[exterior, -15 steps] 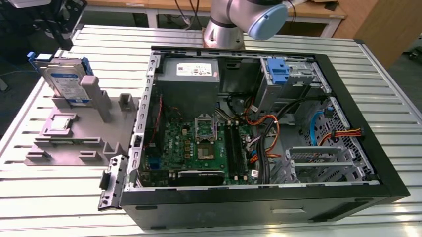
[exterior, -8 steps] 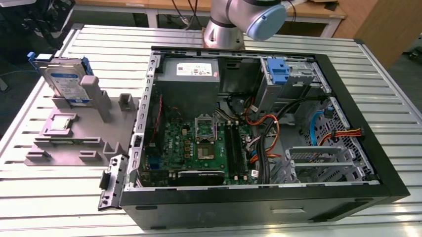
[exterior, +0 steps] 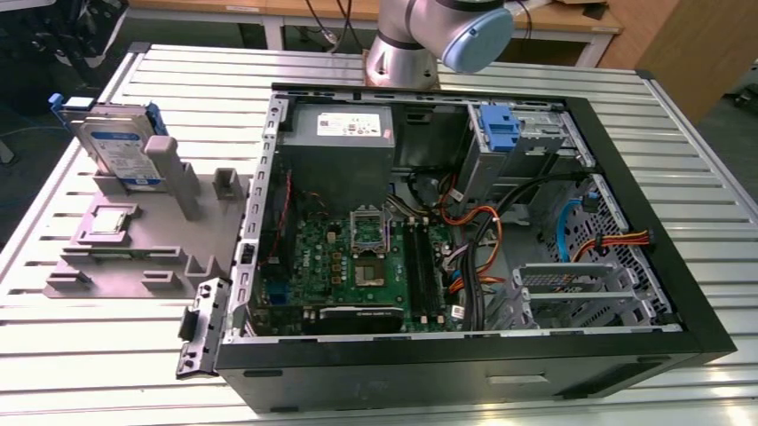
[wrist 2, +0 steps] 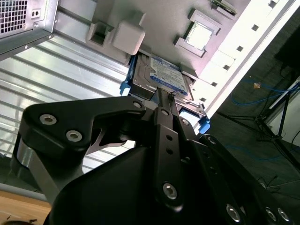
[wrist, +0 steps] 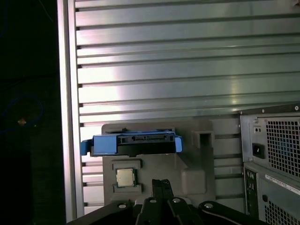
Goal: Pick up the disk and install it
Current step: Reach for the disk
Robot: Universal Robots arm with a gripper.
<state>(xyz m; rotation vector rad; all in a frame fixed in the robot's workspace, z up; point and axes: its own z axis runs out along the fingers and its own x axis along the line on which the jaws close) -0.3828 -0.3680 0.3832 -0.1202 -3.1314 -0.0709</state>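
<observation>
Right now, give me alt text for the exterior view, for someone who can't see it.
A silver disk in a blue carrier stands on edge in a grey fixture at the exterior view's left, on a slatted metal table. Beside it an open computer case lies on its side, motherboard exposed, with the robot arm behind it.

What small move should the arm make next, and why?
Probably ease toward the disk, opening the gripper on the way: the disk stands on edge in its grey holder, untouched, and the gripper is apart from it, fingers shut.
</observation>
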